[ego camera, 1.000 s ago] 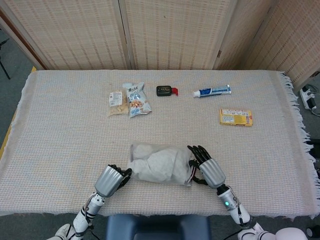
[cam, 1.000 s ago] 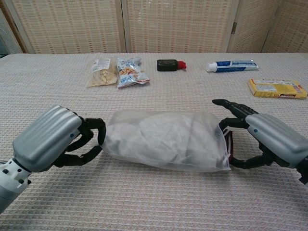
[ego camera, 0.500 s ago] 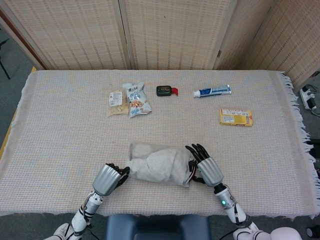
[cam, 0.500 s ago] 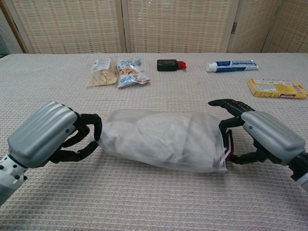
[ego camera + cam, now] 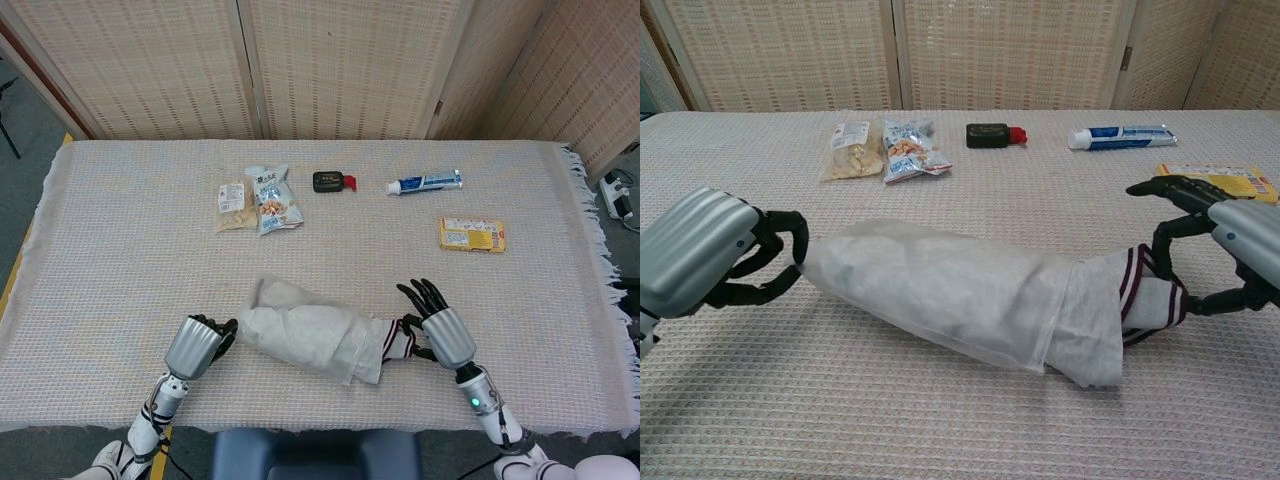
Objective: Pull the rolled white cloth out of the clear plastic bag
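A beige woven cloth is covering the tabletop [image 5: 120, 260], its fringe hanging off the right edge. Toward the far side, a clear packet of pale snacks [image 5: 232, 203] is lying just beside a blue-and-white snack bag [image 5: 272, 200]. Right of them, a small black case with a red end [image 5: 333, 181] and a white-and-blue toothpaste tube [image 5: 425, 182] are lying. A flat yellow box [image 5: 471, 235] is sitting nearer, at the right. Woven folding screens [image 5: 340, 65] are standing behind.

head high overhead, chest low, shared table [image 5: 120, 250]
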Robot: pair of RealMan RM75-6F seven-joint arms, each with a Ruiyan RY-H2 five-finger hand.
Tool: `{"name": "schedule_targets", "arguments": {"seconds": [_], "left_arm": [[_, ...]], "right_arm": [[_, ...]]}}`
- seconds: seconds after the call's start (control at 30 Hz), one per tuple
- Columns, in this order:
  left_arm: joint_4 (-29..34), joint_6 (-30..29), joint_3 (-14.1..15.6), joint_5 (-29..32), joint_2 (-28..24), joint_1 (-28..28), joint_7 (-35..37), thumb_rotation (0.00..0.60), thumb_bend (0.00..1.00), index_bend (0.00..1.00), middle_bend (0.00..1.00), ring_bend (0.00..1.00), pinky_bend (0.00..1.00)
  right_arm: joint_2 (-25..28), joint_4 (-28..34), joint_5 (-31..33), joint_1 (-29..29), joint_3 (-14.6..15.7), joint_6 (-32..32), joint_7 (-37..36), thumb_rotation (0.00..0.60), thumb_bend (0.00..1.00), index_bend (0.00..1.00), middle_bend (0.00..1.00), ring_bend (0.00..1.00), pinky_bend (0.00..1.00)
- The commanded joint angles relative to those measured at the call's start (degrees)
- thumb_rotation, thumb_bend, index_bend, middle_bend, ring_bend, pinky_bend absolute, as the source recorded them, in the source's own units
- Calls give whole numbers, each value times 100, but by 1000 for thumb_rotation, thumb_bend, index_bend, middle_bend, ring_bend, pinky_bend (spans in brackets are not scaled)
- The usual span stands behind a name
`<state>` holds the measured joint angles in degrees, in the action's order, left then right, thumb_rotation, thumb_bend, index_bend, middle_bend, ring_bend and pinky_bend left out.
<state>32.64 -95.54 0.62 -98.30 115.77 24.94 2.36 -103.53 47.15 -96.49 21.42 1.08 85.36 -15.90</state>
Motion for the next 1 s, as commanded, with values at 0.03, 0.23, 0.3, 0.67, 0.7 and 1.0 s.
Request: {"name": "schedule_targets", "arguments": {"seconds": [0.03, 0.23, 0.3, 0.67, 0.7, 1.0], "left_arm": [[-206, 30, -103, 131, -116, -26, 53, 600, 500, 752, 1000, 1000, 1000], [-692, 145, -549, 639, -416, -67, 171, 600, 501, 751, 1000, 1000, 1000], [-807, 185, -662, 780, -495, -82, 239, 600, 500, 750, 1000, 1000, 1000], [-439, 92, -579, 906, -910, -433, 513, 600, 461, 663, 1000, 1000, 1000], [-338, 52, -548, 868, -937, -437, 452, 600, 456, 649, 1000, 1000, 1000], [2478, 622, -560, 1134, -2173, -547, -896, 600, 231, 286, 859, 862, 994]], "right_arm": [[348, 214, 108, -68, -81, 65, 85, 600, 615, 709, 97, 0, 0], [881, 181, 555, -155, -396, -69, -2, 600, 615, 709, 99, 0, 0], [995, 144, 671, -174, -469, -137, -53, 600, 615, 709, 99, 0, 0], [1427, 149, 933, -260, -630, -347, -545, 600, 560, 486, 56, 0, 0], [1481, 207, 906, -273, -619, -305, -492, 600, 544, 440, 40, 0, 0], [3484, 2982, 1193, -731, -278, -724, 834, 600, 183, 0, 0, 0, 0]]}}
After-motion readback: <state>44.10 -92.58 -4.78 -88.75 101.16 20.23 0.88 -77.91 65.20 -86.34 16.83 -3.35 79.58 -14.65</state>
